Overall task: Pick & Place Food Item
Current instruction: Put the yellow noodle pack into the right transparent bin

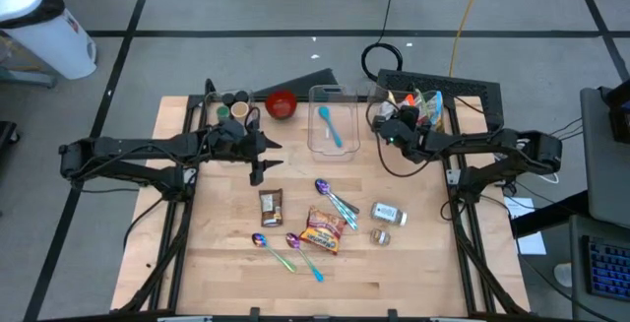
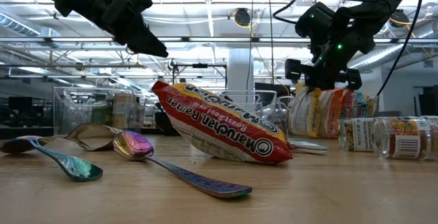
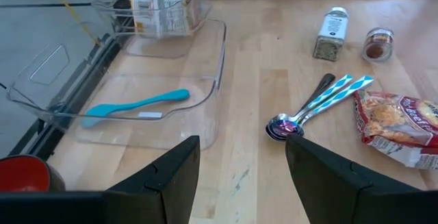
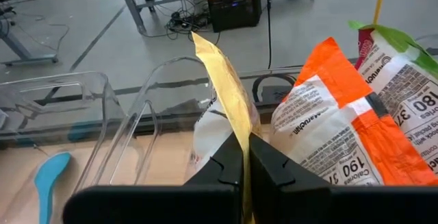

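Several food packets stand upright in a clear bin (image 1: 423, 105) at the back right. My right gripper (image 4: 245, 157) is there, shut on a yellow-edged packet (image 4: 222, 80), with orange-and-white packets (image 4: 335, 135) beside it. My left gripper (image 3: 243, 176) hovers open above the table left of centre (image 1: 264, 155), nothing between its fingers. A ramen packet (image 1: 323, 229) lies flat on the table at the near centre. My right gripper pinches the yellow packet's thin upright edge (image 4: 241, 125) between its two fingers. The fingers come from the table's near side, slanting a little downward. The packet stands upright and its top rises past the fingertips; its lower end is hidden behind the gripper.
A clear dish (image 1: 330, 125) holding a blue spatula (image 1: 329, 125) sits at the back centre, with a red bowl (image 1: 282, 103) to its left. A brown packet (image 1: 271, 207), iridescent spoons (image 1: 337, 200) and two spice jars (image 1: 389, 214) lie on the near half.
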{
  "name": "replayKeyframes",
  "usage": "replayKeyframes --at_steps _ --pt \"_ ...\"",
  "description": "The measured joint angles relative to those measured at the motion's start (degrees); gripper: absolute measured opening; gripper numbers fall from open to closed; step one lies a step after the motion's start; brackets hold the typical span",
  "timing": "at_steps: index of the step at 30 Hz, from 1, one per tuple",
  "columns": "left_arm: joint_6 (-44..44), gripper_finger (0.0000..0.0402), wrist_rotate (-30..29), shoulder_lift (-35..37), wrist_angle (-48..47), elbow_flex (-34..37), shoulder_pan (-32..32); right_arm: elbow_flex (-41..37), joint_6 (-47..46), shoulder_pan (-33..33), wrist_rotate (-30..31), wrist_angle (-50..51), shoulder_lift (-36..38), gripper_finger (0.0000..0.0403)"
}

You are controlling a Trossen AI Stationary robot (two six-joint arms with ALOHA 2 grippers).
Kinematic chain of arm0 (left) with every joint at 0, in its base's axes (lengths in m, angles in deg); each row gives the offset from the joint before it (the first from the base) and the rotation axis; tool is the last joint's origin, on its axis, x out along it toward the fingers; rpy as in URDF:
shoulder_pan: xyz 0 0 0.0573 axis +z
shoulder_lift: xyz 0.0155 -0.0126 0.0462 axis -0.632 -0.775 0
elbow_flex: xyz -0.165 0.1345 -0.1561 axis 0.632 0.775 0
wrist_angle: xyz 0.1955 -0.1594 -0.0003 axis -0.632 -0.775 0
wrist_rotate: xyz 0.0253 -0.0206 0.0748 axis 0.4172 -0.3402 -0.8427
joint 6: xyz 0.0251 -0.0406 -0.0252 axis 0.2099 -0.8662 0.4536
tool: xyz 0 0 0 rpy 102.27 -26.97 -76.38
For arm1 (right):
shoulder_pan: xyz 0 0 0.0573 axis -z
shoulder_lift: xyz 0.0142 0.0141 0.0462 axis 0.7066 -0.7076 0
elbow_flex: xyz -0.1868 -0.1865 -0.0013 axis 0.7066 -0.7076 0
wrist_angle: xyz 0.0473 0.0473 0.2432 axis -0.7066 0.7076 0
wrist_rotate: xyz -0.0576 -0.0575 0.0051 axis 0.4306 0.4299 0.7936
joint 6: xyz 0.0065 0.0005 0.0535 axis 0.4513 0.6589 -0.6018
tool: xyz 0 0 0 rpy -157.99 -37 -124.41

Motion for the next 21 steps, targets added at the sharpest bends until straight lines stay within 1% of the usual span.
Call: replayKeyframes --at_steps 21 --pt "-0.25 0.0225 0.00 0.00 -0.07 0.00 0.00 0.00 0.73 1.11 -0.07 1.29 0.00 0.0001"
